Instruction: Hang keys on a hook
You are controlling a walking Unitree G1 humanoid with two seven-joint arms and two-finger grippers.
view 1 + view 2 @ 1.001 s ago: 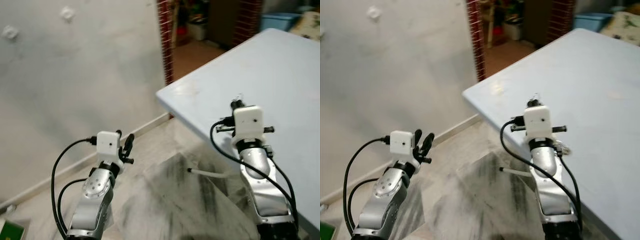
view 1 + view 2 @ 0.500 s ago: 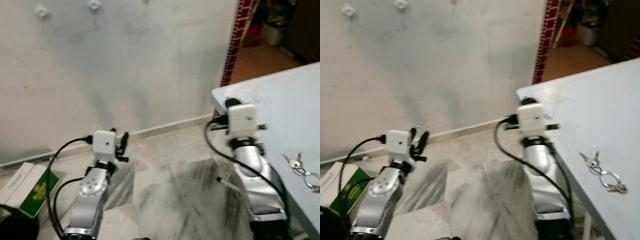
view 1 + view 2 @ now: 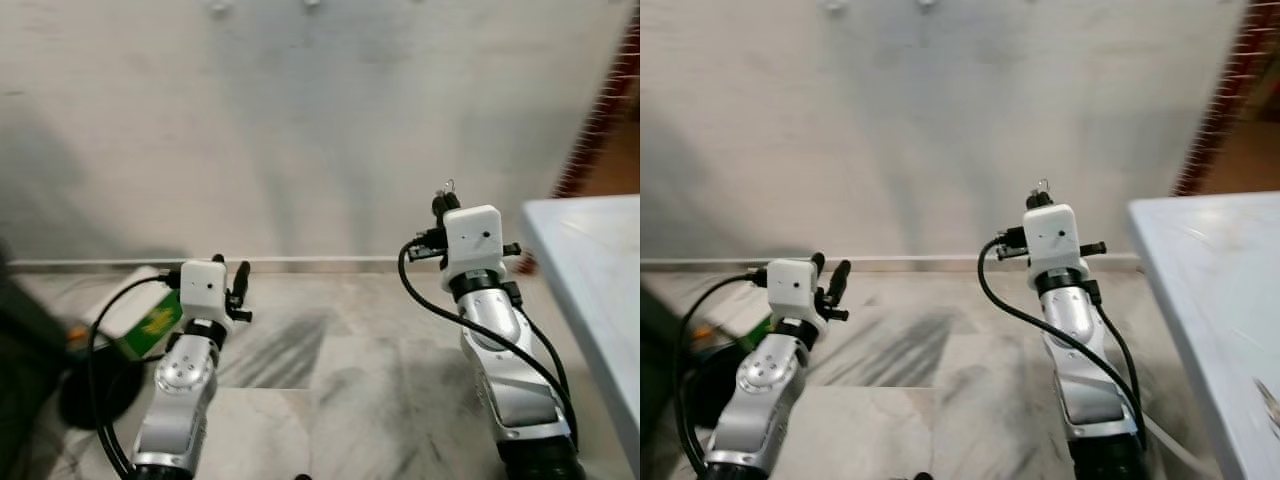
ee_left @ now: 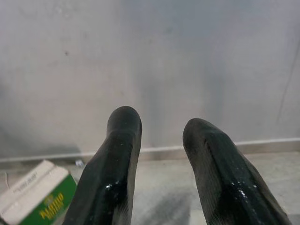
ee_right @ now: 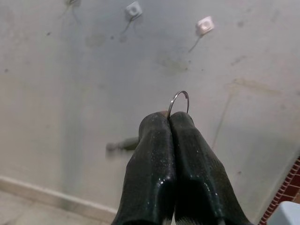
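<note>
**Keys in hand, robot facing the hook wall; hanging not yet done**

The right gripper (image 5: 168, 119) has its two black fingers pressed together on a thin metal ring (image 5: 179, 100), whose loop stands clear above the fingertips. The keys themselves are partly hidden behind the fingers, with what looks like one sticking out to the left. In the head views the same gripper (image 3: 443, 205) is raised in front of the pale wall (image 3: 300, 120), well apart from it, with the ring (image 3: 449, 185) just visible at its tip. Small white hooks (image 5: 205, 24) sit high on the wall, above the ring and well apart from it; a second hook (image 5: 133, 9) lies beside the first. The left gripper (image 4: 161, 129) idles low, fingers spread and holding nothing, pointed at the skirting and a green carton (image 4: 40, 199) on the floor. The table (image 3: 590, 270) edge lies to the robot's right.

Judged from this: pickup and turn toward the wall appear complete. Remaining: close the gap, raise the ring to hook height, slip the loop over a hook and release.
</note>
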